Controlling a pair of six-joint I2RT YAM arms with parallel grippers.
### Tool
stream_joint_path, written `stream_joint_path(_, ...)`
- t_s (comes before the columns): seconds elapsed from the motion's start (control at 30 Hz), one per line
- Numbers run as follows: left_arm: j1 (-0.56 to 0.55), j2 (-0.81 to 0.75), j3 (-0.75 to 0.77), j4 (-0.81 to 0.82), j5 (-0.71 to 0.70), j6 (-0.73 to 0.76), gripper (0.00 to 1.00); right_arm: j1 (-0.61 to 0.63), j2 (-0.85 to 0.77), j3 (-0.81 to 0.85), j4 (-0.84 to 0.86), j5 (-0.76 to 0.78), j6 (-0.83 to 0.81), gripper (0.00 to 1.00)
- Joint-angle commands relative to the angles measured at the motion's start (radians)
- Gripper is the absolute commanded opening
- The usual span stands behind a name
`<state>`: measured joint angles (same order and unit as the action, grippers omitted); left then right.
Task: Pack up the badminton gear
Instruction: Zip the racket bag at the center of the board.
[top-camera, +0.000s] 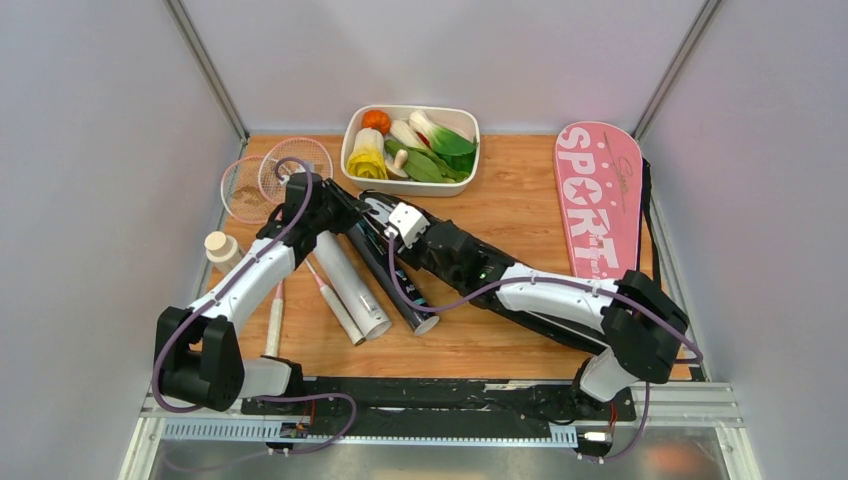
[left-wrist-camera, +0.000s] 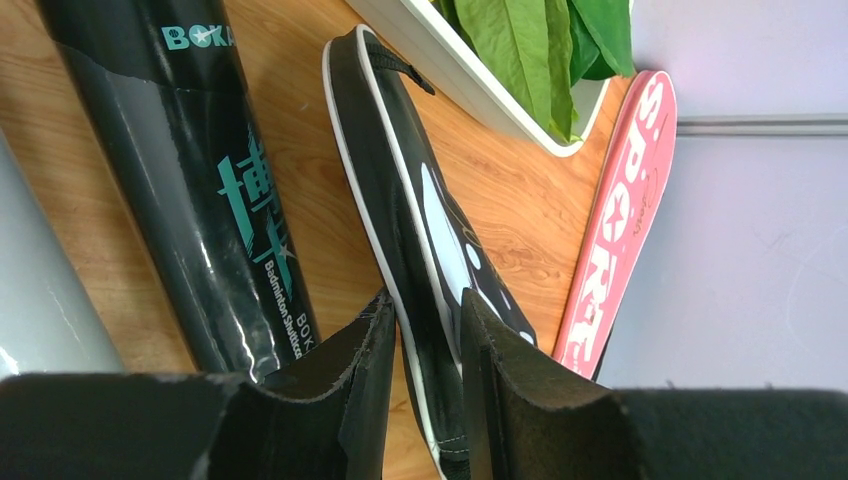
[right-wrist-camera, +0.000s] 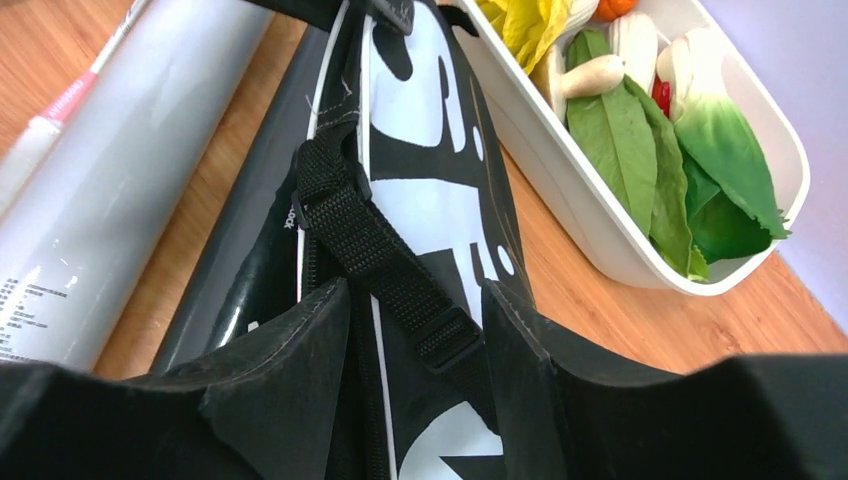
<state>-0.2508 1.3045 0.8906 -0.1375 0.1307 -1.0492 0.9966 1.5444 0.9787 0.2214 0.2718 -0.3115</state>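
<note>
Left gripper (left-wrist-camera: 427, 330) part-closed, pinching the black cover (left-wrist-camera: 400, 180) edge-on between its fingers. Right gripper (right-wrist-camera: 415, 300) closing across the same cover's strapped face. Black tube (left-wrist-camera: 190, 180) just beside left gripper; pink cover (left-wrist-camera: 620, 220) well beyond, on desk (left-wrist-camera: 500, 190).

A lab robot cell: pale panels (top-camera: 100, 150) enclose the wooden bench (top-camera: 520, 210); a metal rail (top-camera: 430, 432) along its near edge carries two arms (top-camera: 560, 290).
</note>
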Motion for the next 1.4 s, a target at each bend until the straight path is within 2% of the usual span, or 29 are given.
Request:
stream_joint_path(0.0,-0.016,-0.034,0.002,0.040,0.000,0.002,0.37,-0.001,0.031,0.010,0.013,0.033,-0.023,0.57)
stream_joint_path(0.07,-0.017,-0.034,0.002,0.040,-0.001,0.002,0.37,-0.003,0.039,0.016,0.013,0.040,-0.030,0.58)
stream_joint_path(0.1,-0.018,-0.033,0.001,0.039,-0.002,0.003,0.37,-0.004,0.041,0.019,0.013,0.041,-0.039,0.53)
stream_joint_path(0.13,-0.018,-0.032,0.001,0.039,-0.003,0.002,0.37,-0.004,0.041,0.023,0.013,0.041,-0.046,0.42)
stream_joint_path(0.17,-0.019,-0.032,-0.002,0.041,-0.003,0.000,0.37,-0.003,0.039,0.029,0.014,0.042,-0.049,0.27)
stream_joint_path(0.27,-0.022,-0.030,-0.006,0.042,-0.003,0.000,0.36,-0.004,0.021,0.046,0.012,0.018,-0.068,0.07)
stream_joint_path(0.4,-0.024,-0.033,-0.012,0.039,-0.015,0.008,0.37,-0.004,-0.009,0.055,0.012,-0.003,-0.095,0.02)
stream_joint_path(0.47,-0.025,-0.038,-0.016,0.040,-0.024,0.008,0.38,-0.004,-0.016,0.056,0.013,-0.011,-0.107,0.05)
stream_joint_path(0.53,-0.025,-0.039,-0.016,0.038,-0.028,0.010,0.38,-0.004,-0.017,0.058,0.011,-0.010,-0.113,0.18)
stream_joint_path(0.57,-0.024,-0.039,-0.016,0.039,-0.029,0.009,0.39,-0.003,-0.016,0.058,0.010,-0.012,-0.117,0.22)
stream_joint_path(0.63,-0.024,-0.036,-0.017,0.037,-0.027,0.005,0.39,-0.004,-0.012,0.061,0.009,-0.012,-0.127,0.21)
stream_joint_path(0.73,-0.025,-0.036,-0.021,0.040,-0.022,-0.001,0.39,-0.003,-0.009,0.075,0.001,-0.018,-0.134,0.09)
stream_joint_path(0.77,-0.025,-0.035,-0.024,0.043,-0.021,-0.007,0.38,-0.001,-0.010,0.080,0.001,-0.021,-0.132,0.09)
stream_joint_path(0.8,-0.024,-0.035,-0.025,0.045,-0.017,-0.010,0.38,-0.002,-0.008,0.087,0.002,-0.020,-0.127,0.13)
stream_joint_path(0.87,-0.025,-0.033,-0.025,0.050,-0.008,-0.021,0.33,-0.001,0.004,0.105,-0.003,-0.008,-0.105,0.29)
stream_joint_path(0.9,-0.025,-0.030,-0.024,0.049,-0.007,-0.033,0.32,-0.002,0.009,0.116,-0.016,-0.004,-0.083,0.32)
stream_joint_path(0.97,-0.024,-0.032,-0.022,0.046,-0.006,-0.055,0.29,-0.001,0.014,0.147,-0.059,0.002,-0.012,0.36)
stream_joint_path(1.03,-0.024,-0.033,-0.022,0.039,-0.015,-0.089,0.23,-0.002,0.009,0.158,-0.098,0.012,0.103,0.50)
stream_joint_path(1.1,-0.025,-0.032,-0.019,0.035,-0.019,-0.119,0.16,0.004,-0.011,0.146,-0.114,0.022,0.222,0.55)
stream_joint_path(1.27,-0.028,-0.029,-0.004,0.021,-0.016,-0.212,0.01,0.024,-0.071,0.135,-0.169,0.121,0.567,0.57)
stream_joint_path(1.37,-0.031,-0.026,0.016,0.001,-0.022,-0.253,0.00,0.026,-0.101,0.113,-0.177,0.122,0.744,0.54)
